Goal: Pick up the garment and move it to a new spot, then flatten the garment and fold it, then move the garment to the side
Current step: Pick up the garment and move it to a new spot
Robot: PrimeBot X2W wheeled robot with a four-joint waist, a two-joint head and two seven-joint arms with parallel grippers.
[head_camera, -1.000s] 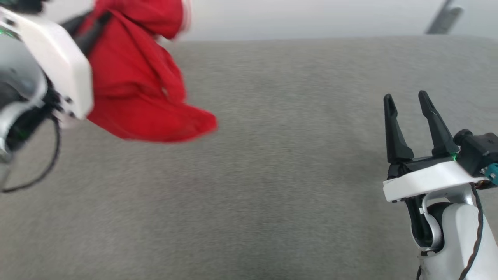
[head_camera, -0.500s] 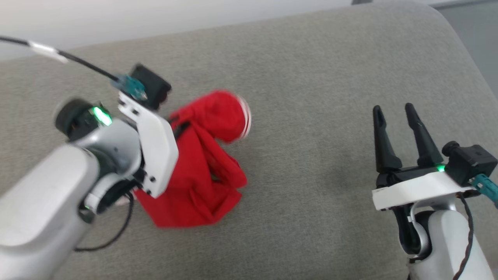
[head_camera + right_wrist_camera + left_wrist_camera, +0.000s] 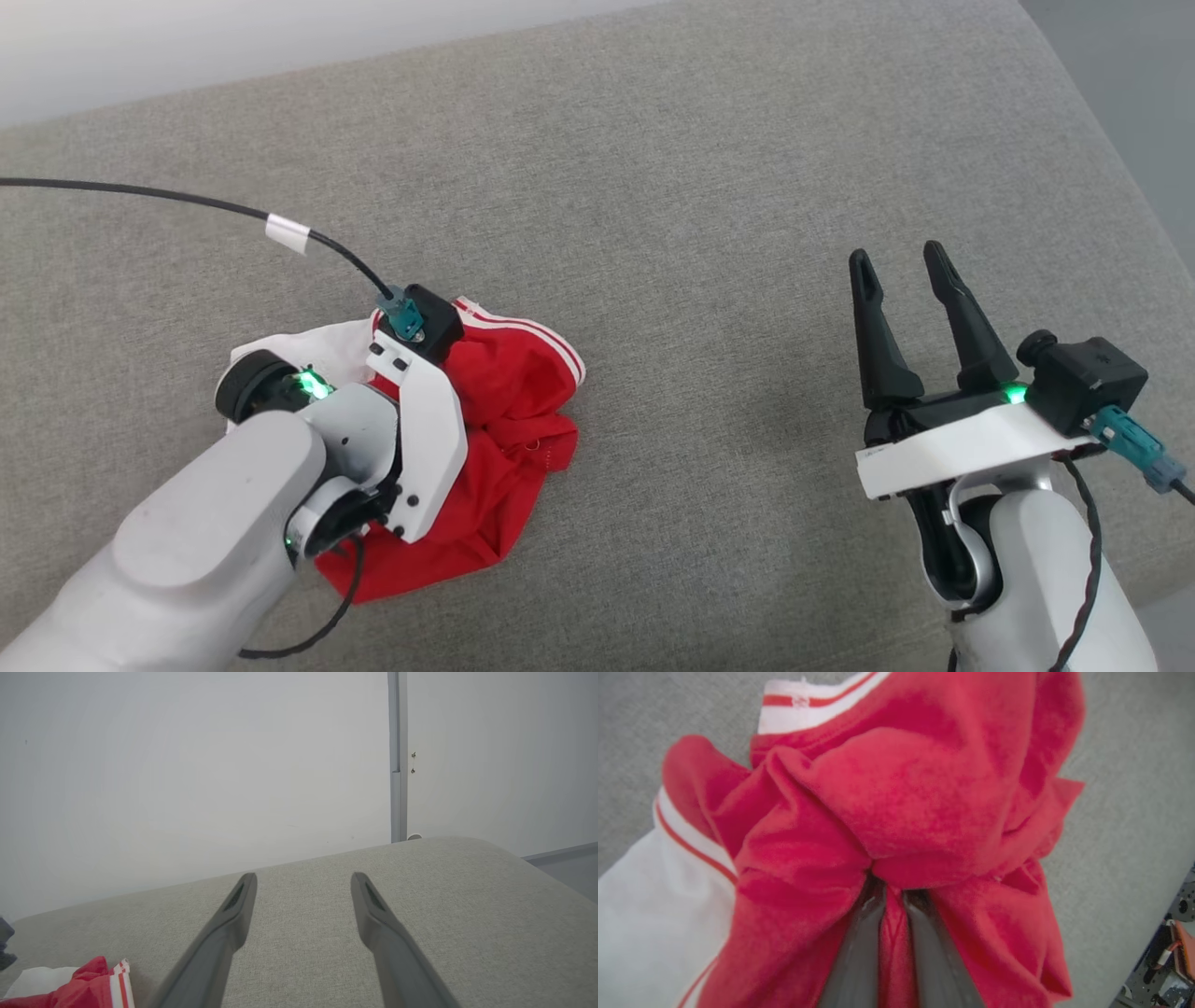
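Observation:
The garment lies crumpled on the grey cushion at the left, red with a white sleeve and striped trim. My left wrist sits over it, hiding the fingers in the head view. In the left wrist view my left gripper is shut on a fold of the red garment, the cloth bunched over the fingertips. My right gripper hovers open at the right, well apart from the cloth, with nothing between its fingers. A corner of the garment shows in the right wrist view at the lower left.
A black cable with white tape arcs from the left wrist to the far left. The cushion's rounded right edge drops to grey floor. A pale wall with a vertical pipe stands behind the cushion.
The head camera has tilted down. My left arm has brought the hanging garment down onto the cushion, still gripping it. The right gripper stays open.

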